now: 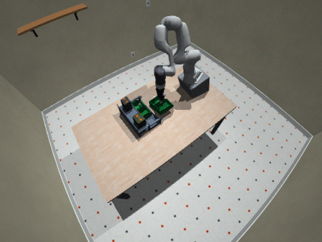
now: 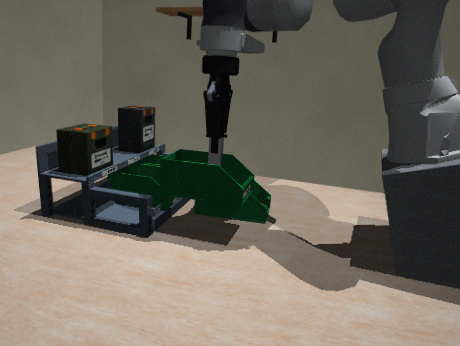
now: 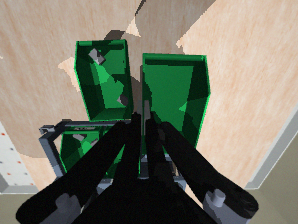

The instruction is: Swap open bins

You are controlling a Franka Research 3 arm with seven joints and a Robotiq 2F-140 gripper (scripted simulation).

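My gripper (image 1: pixel 161 101) (image 2: pixel 215 161) (image 3: pixel 143 107) is shut on a side wall of the empty green bin (image 1: pixel 166 107) (image 2: pixel 210 191) (image 3: pixel 172 82). The bin hangs a little above the table, about level, in front of the shelf. The green bin with grey parts (image 3: pixel 112 75) stands on the table beside it; the exterior view shows only some of it behind the held bin. The blue-grey shelf (image 1: pixel 132 123) (image 2: pixel 146 220) has a vacant place (image 2: pixel 117 212) at its near end. Other green bins (image 1: pixel 143 111) (image 2: pixel 131 179) (image 3: pixel 75 150) sit in it, partly hidden.
An olive box (image 1: pixel 139 119) (image 2: pixel 85 150) and a dark box (image 1: pixel 126 103) (image 2: pixel 136 129) stand on the shelf's upper board. The robot's base (image 1: pixel 194 84) (image 2: pixel 420 215) is at the other side of the bins.
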